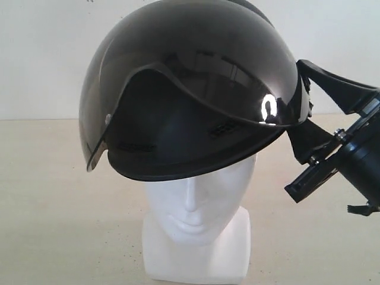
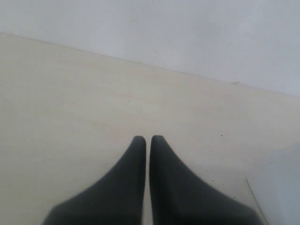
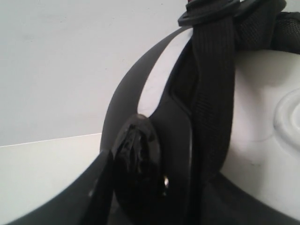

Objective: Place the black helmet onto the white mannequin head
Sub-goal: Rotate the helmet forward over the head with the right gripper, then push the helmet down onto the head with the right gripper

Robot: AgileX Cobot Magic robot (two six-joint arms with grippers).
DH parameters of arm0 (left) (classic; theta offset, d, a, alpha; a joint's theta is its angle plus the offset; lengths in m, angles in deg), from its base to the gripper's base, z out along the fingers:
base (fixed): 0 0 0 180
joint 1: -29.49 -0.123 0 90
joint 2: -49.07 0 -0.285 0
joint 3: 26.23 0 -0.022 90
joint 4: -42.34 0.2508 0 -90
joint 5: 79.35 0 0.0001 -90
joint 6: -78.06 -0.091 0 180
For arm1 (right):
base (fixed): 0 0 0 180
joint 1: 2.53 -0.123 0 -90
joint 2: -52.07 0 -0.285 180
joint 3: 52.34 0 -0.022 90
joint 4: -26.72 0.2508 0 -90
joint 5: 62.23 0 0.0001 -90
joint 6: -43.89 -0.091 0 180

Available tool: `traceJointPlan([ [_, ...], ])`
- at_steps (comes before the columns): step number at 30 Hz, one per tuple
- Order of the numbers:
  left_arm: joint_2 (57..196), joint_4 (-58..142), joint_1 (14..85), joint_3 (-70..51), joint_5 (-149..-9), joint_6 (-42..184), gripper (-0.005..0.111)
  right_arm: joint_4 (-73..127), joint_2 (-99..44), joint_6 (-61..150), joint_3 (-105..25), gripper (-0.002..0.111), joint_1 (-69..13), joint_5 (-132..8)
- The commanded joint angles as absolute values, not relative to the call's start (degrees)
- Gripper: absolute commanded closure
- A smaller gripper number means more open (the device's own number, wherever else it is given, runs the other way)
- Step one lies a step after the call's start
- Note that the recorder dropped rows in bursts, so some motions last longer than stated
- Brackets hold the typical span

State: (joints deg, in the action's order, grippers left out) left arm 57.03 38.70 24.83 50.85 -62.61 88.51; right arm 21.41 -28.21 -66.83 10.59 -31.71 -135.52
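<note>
One black helmet (image 1: 190,71) covers the top of the white mannequin head (image 1: 199,214), in the centre of the frame.
The helmet hides the forehead and the eyes; nose, mouth and blocky neck base show under its rim. At the right edge, the right gripper (image 1: 294,127) has its jaws clamped over the helmet's side, close beside the black strap (image 3: 213,93). The left gripper (image 2: 147,139) hangs above the bare table (image 1: 53,208), fingers together, holding nothing. The table is pale beige, and the wall (image 1: 41,53) behind is plain white.

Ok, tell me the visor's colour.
Visor is smoky dark grey; exterior view shows it best.
</note>
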Motion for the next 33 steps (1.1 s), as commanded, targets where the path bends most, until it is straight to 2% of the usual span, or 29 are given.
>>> traceJointPlan([
  [1, 56.86, 38.31, 25.20, 50.99, -62.63, 88.50, 0.102, 23.89, -28.28, -66.06, 12.25, 0.109, -31.04, -127.09],
  [22, 56.86, 38.31, 25.20, 50.99, -62.63, 88.50, 0.102, 24.53, -28.28, -64.99, 12.37, 0.108, -31.04, -119.45],
  [33, 56.86, 38.31, 25.20, 50.99, -62.63, 88.50, 0.102, 27.19, -28.28, -65.00, 15.21, 0.108, -31.04, -119.75],
])
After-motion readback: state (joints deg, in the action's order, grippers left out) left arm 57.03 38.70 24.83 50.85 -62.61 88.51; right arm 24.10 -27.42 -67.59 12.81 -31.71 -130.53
